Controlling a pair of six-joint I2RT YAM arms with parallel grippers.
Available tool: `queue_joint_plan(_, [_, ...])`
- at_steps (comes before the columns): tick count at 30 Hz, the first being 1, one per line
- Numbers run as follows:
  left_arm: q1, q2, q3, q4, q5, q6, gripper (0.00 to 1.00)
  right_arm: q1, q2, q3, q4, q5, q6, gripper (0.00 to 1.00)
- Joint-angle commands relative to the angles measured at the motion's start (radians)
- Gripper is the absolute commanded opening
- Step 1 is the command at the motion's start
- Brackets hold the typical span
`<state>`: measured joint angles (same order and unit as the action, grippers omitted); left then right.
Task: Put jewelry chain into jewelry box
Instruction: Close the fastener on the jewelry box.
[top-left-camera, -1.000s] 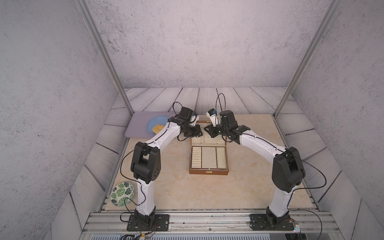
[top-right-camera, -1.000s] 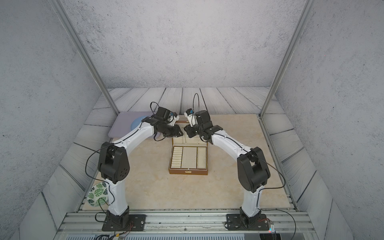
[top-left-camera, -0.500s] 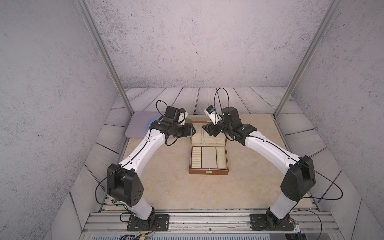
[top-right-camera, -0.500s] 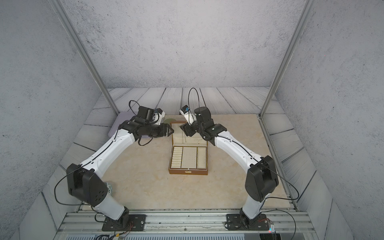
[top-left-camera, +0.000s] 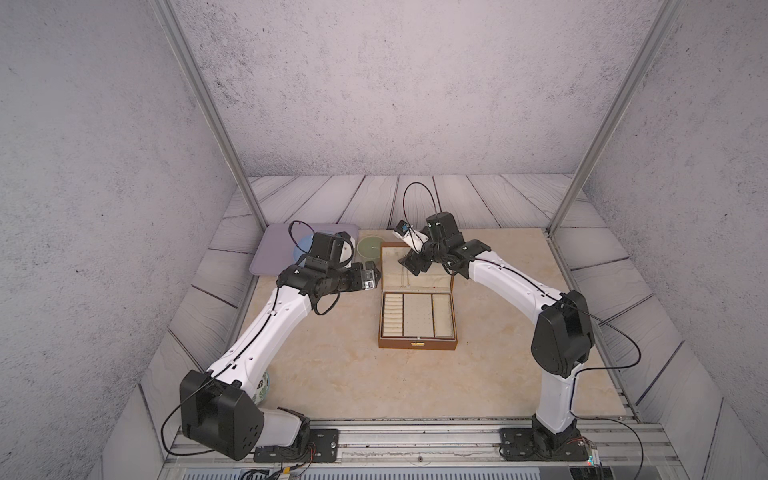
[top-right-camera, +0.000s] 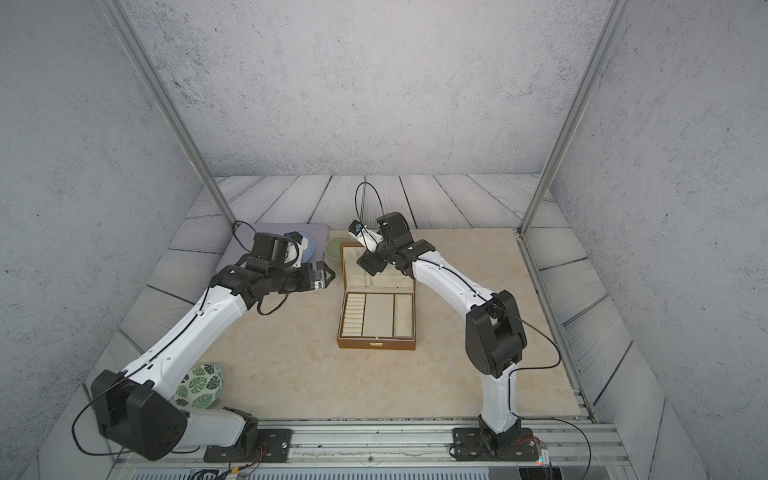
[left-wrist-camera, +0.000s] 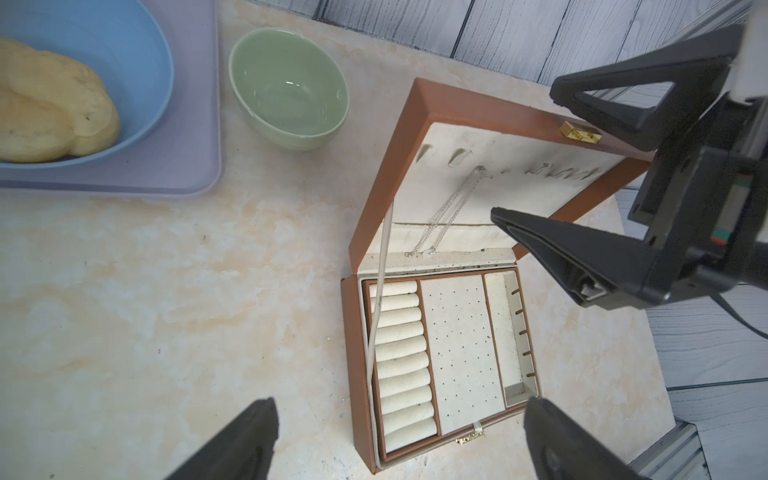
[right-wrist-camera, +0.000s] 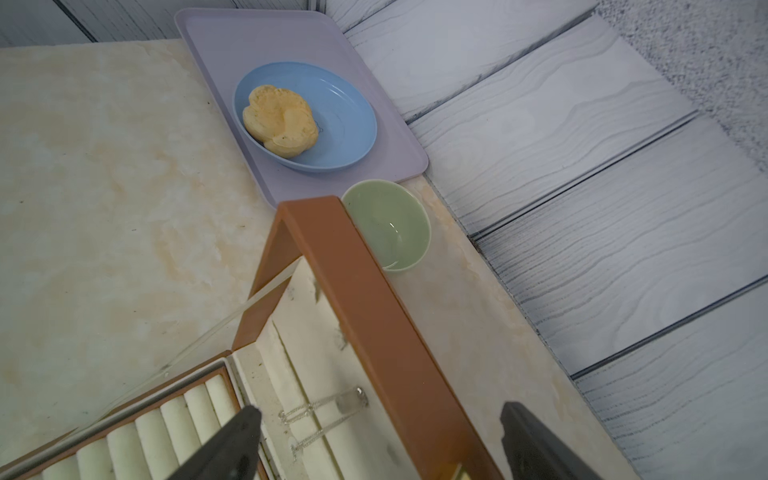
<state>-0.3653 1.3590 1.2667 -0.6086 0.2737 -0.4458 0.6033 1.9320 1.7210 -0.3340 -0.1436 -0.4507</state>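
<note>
Centre frame in a top view, the jewelry box (top-left-camera: 417, 344) lies open, the left gripper (top-left-camera: 376, 275) beside its raised lid (top-left-camera: 392, 259), the right gripper (top-left-camera: 412, 266) nearer, facing it; the left wrist view shows us the jewelry chain (left-wrist-camera: 449, 207) hung inside that lid, long axis running toward the compartments (left-wrist-camera: 457, 345). Both grippers gape wide, empty; the right wrist view puts the chain just ahead of the right fingertips (right-wrist-camera: 245, 424).

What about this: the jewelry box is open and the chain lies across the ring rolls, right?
No. The jewelry box is open, but the chain hangs on the lid lining, not across the ring rolls, as the left wrist view shows.
</note>
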Motion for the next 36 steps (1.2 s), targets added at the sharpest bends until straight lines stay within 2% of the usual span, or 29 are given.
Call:
queue_joint_plan(1, [0.011, -0.022, -0.011, -0.015, -0.011, 0.010, 0.98, 0.001, 0.030, 0.021, -0.017, 0.040, -0.038, 0.90])
queue_joint_plan(6, [0.012, -0.027, -0.016, -0.018, -0.010, 0.012, 0.98, 0.001, 0.051, 0.035, -0.007, 0.085, -0.071, 0.86])
queue_joint_plan(11, [0.014, -0.025, -0.020, -0.013, -0.003, 0.009, 0.98, 0.001, 0.057, 0.031, 0.015, 0.113, -0.069, 0.77])
queue_joint_plan(20, [0.014, -0.024, -0.022, -0.009, 0.001, 0.007, 0.98, 0.001, 0.072, 0.043, 0.016, 0.134, -0.051, 0.47])
queue_joint_plan(36, [0.014, -0.034, -0.028, -0.007, 0.010, 0.005, 0.98, 0.002, 0.018, 0.007, 0.061, 0.193, 0.002, 0.51])
